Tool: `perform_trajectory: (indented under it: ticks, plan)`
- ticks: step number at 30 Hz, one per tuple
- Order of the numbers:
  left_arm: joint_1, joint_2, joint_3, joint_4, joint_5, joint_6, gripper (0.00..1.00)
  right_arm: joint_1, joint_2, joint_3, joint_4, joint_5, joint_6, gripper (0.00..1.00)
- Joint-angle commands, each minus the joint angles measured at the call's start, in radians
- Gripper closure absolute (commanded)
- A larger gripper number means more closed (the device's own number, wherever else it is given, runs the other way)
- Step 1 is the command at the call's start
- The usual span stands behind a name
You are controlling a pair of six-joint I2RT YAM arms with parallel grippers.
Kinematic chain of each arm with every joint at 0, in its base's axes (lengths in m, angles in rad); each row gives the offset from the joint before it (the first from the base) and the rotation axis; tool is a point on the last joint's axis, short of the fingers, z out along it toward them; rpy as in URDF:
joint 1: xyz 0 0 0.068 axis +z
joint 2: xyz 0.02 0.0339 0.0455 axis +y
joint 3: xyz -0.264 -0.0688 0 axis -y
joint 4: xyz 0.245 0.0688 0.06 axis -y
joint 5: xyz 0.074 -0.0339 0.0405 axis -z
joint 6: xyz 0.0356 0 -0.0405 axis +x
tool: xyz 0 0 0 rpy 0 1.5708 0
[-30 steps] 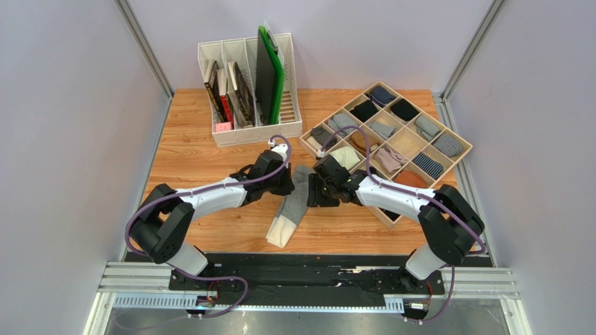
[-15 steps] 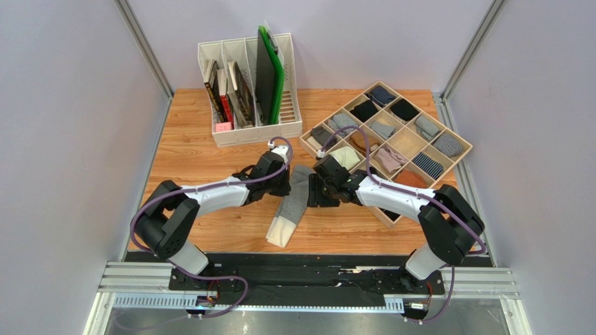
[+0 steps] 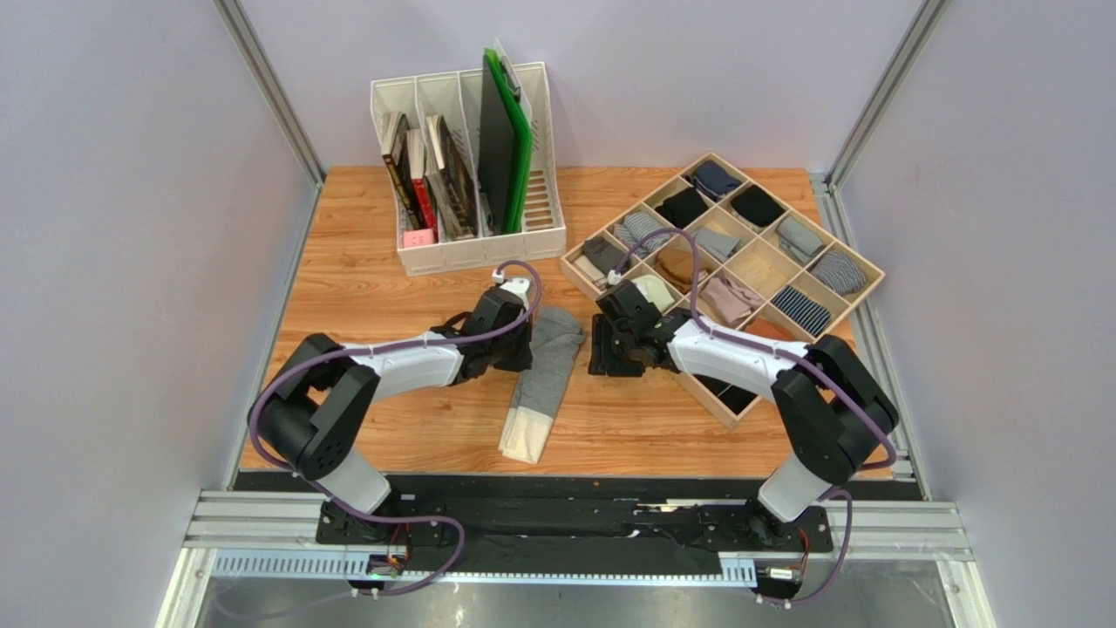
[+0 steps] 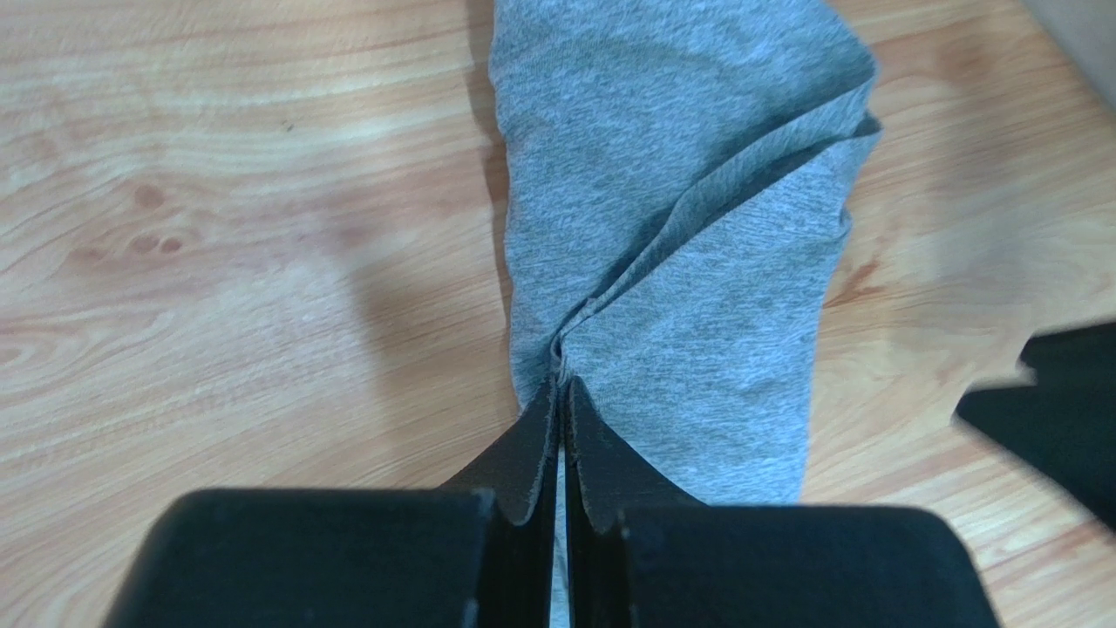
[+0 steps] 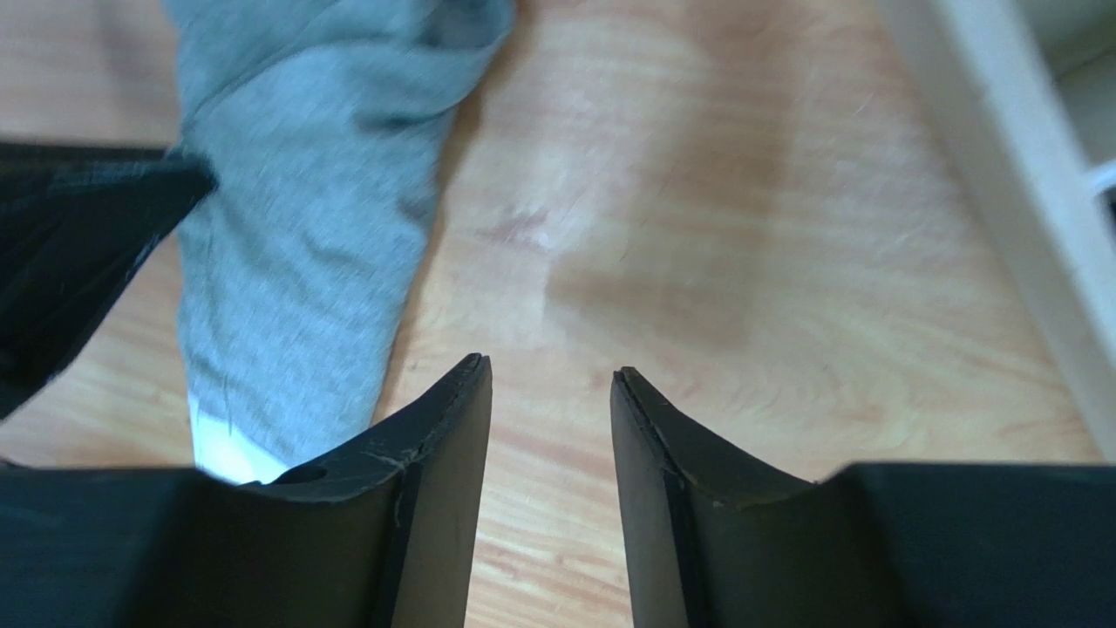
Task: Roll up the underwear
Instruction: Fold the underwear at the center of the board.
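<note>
— What is the left gripper (image 4: 563, 393) doing?
— Its two black fingers are squeezed together on a little fold of the soft heather-grey knit underwear (image 4: 681, 249). The cloth puckers up right at the tips.
— And the right gripper (image 5: 550, 382)?
— Its fingers stand apart with nothing between them. They are over bare wood, just beside the underwear's edge.
— Where does the underwear lie?
— On the light-brown wooden table (image 3: 380, 275), between the two arms, as a long strip. The pinch is near its far end.
— What does the top camera show that the wrist cameras miss?
— The whole strip, and the wide white waistband (image 3: 524, 432) at its near end. The right wrist camera catches only a corner of that white. From above, both arms reach low and forward, with elbows bent and wrists pointing toward each other. The beige tray of little boxes (image 3: 797, 215) sits close behind the right arm.
</note>
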Motion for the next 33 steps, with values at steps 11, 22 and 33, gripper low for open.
perform_trajectory:
  ticks: [11,22,33]
  plan:
    - [0.032,0.022,-0.047,0.077,0.023,0.04,1.0,-0.083,0.157,0.137,0.205,-0.067,-0.042,0.64]
    - [0.045,0.049,-0.028,0.08,0.056,0.05,1.0,-0.109,0.22,0.13,0.328,-0.107,-0.044,0.64]
    - [0.049,0.049,-0.031,0.083,0.06,0.058,1.0,-0.126,0.265,0.139,0.38,-0.117,-0.09,0.74]
